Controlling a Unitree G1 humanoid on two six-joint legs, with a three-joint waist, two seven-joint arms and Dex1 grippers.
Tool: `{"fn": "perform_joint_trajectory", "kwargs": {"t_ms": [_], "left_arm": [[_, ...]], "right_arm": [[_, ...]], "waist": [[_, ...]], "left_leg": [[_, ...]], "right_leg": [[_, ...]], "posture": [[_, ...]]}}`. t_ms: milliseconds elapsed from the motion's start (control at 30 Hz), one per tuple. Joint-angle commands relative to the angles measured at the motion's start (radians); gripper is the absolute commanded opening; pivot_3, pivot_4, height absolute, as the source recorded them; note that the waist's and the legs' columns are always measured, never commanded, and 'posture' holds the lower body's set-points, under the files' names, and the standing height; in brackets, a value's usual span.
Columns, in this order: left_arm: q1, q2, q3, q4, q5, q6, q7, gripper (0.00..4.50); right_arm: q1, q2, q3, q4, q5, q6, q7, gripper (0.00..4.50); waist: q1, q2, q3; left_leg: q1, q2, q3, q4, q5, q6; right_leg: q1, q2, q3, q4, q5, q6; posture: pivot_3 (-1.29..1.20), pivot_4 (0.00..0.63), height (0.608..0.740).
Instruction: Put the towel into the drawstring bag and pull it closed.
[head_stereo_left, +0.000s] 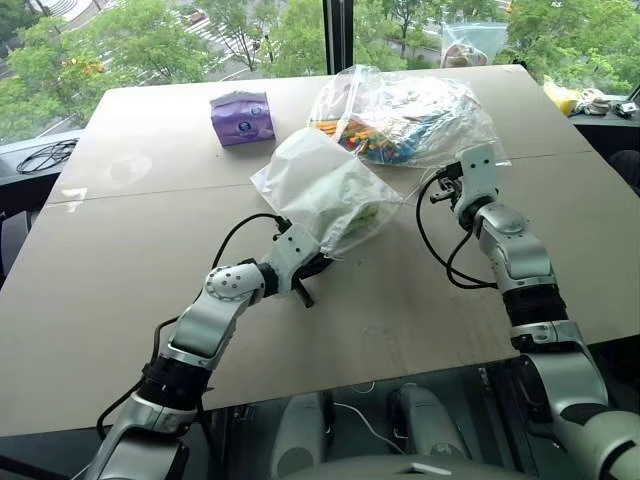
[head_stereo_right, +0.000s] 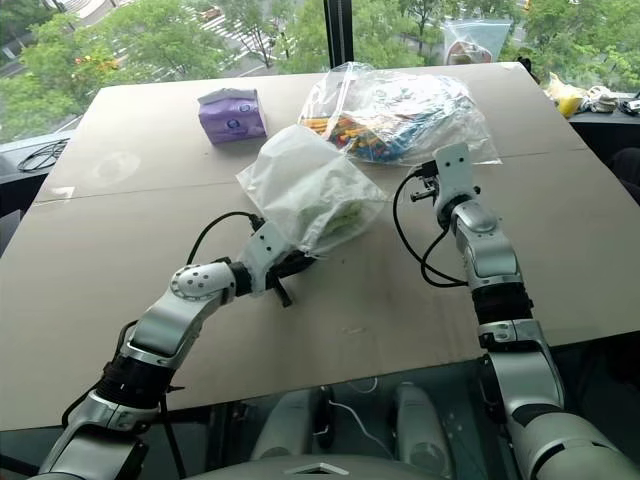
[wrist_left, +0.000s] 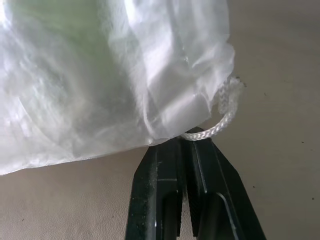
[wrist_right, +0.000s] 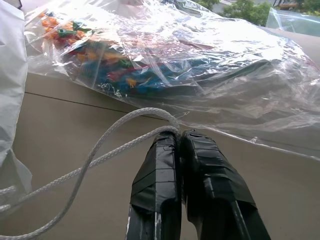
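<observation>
I read this as the closing step: the towel (head_stereo_left: 352, 212) shows as a pale green patch inside the drawstring bag (head_stereo_left: 320, 185), which lies near the middle of the surface (head_stereo_left: 120, 280), just short of the clear plastic bag of colourful items (head_stereo_left: 410, 115) toward the far edge. My left gripper (wrist_left: 187, 137) has its fingers pinched together on the cord loop at the bag's mouth, and my right gripper (wrist_right: 179, 134) is clamped on the cord's other loop. Next I judge I need to draw my hands apart so the mouth gathers, without dragging the light bag along. The wrist views show each cord bite plainly; the head views instead show the green towel and the purple packet (head_stereo_left: 242, 117) near the far left corner.
</observation>
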Motion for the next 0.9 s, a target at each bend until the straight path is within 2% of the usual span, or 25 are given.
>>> {"fn": "perform_joint_trajectory", "kwargs": {"t_ms": [33, 167, 300, 533, 700, 900], "left_arm": [[-0.029, 0.008, 0.1, 0.095, 0.094, -0.133, 0.153, 0.11], [-0.098, 0.034, 0.17, 0.17, 0.217, -0.409, 0.337, 0.11], [-0.161, 0.049, 0.246, 0.22, 0.286, -0.52, 0.485, 0.11], [-0.292, 0.114, 0.442, 0.231, 0.378, -0.541, 0.765, 0.11], [-0.306, 0.128, 0.491, 0.27, 0.381, -0.523, 0.828, 0.11], [-0.278, 0.093, 0.558, 0.279, 0.335, -0.453, 0.884, 0.11]], "right_arm": [[-0.044, -0.01, -0.027, 0.006, -0.028, -0.055, -0.057, 0.0], [-0.108, -0.053, 0.004, 0.076, -0.138, -0.176, -0.158, 0.0], [-0.165, -0.077, -0.006, 0.134, -0.203, -0.281, -0.266, 0.0], [-0.205, -0.12, -0.038, 0.16, -0.278, -0.415, -0.449, 0.0], [-0.197, -0.123, -0.058, 0.18, -0.276, -0.417, -0.504, 0.0], [-0.18, -0.124, -0.101, 0.194, -0.25, -0.384, -0.551, 0.0]], "waist": [[0.0, 0.0, 0.0], [0.003, 0.0, 0.001], [0.005, -0.001, 0.001], [0.005, -0.001, 0.001], [0.004, -0.001, 0.001], [0.003, -0.001, 0.001]], "left_leg": [[0.001, 0.0, 0.001, 0.0, 0.0, 0.0], [0.002, 0.0, 0.002, 0.0, 0.0, 0.0], [-0.001, 0.0, 0.006, 0.0, 0.0, 0.0], [-0.01, 0.0, 0.012, -0.003, 0.003, -0.004], [-0.009, 0.0, 0.015, -0.005, 0.003, -0.005], [-0.008, 0.0, 0.015, -0.005, 0.003, -0.005]], "right_leg": [[0.0, 0.0, 0.001, 0.001, 0.0, 0.0], [-0.001, 0.0, 0.002, 0.003, -0.001, 0.001], [-0.004, -0.002, 0.004, 0.002, 0.001, -0.001], [-0.011, -0.002, 0.004, -0.003, 0.001, 0.0], [-0.01, -0.002, 0.005, -0.004, 0.001, 0.0], [-0.01, -0.002, 0.005, -0.004, 0.002, 0.001]], "posture": [[0.0, 0.15, 0.74], [0.0, 0.15, 0.74], [0.0, 0.15, 0.74], [0.0, 0.15, 0.74], [0.0, 0.15, 0.74], [0.0, 0.15, 0.74]]}}
